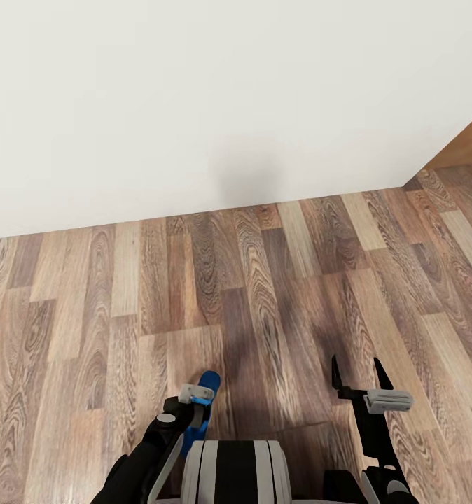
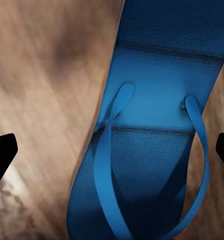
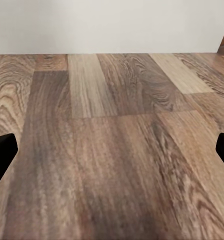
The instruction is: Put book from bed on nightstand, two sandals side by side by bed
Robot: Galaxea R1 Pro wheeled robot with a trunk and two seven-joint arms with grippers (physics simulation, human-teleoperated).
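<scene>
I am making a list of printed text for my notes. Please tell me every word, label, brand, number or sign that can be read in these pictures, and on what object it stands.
None: no readable text on the blue sandal, the wood-plank floor, the white wall, the left gripper or the right gripper.

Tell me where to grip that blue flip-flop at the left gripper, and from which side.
Grip the bright blue rubber flip-flop across its narrow sole, behind the thong straps. It is long and thin, so the edges fit between the left gripper's fingers, which already flank it. Come from the strap side, as the left wrist view looks.
</scene>
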